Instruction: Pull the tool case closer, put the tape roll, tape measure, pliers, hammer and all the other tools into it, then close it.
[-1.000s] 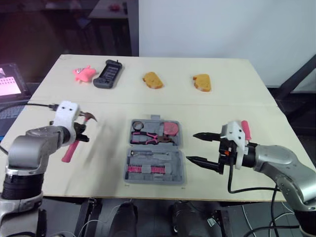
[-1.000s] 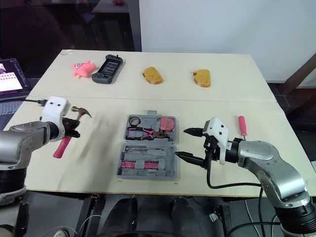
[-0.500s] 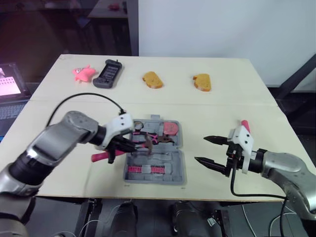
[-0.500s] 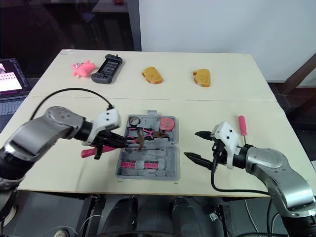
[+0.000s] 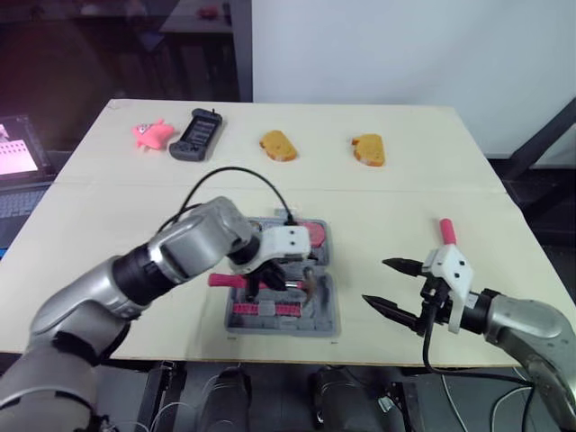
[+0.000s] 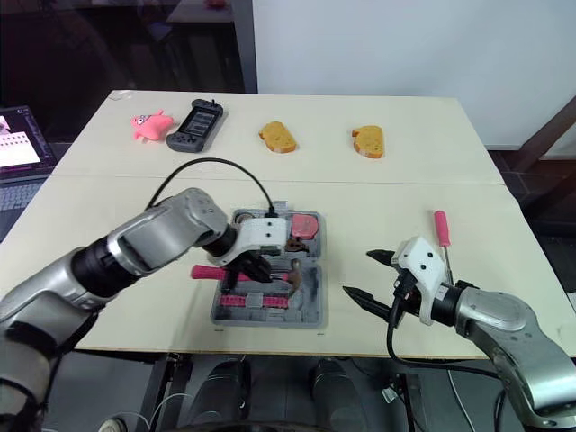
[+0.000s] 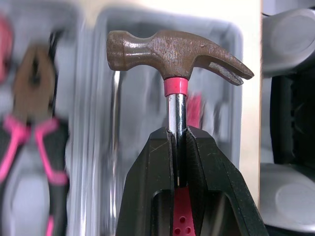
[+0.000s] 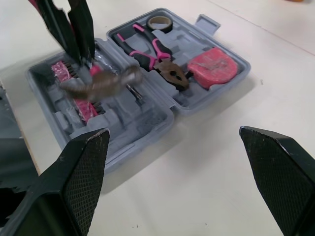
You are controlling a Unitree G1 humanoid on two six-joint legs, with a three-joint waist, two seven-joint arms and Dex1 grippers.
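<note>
In the left eye view, the hammer [image 5: 225, 280] is held over the open tool case [image 5: 326, 310] near the counter's front edge, pinched by the left gripper [image 5: 261, 273]. The right gripper [image 5: 376, 281] is held spread beside the case. In the left wrist view, the shaft is seen clamped just below the head. In the right wrist view, pliers [image 8: 157, 59], tape measure [image 8: 211, 64] and tape roll [image 8: 157, 22] are seen lying in one half of the case.

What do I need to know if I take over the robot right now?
Left tool: shut on the hammer, held over the near half of the open case.
Right tool: open, empty, beside the case.
Done: pliers, tape roll and tape measure are in the case.
To do: put the hammer in, add the pink screwdriver lying on the table, close the case.
</note>
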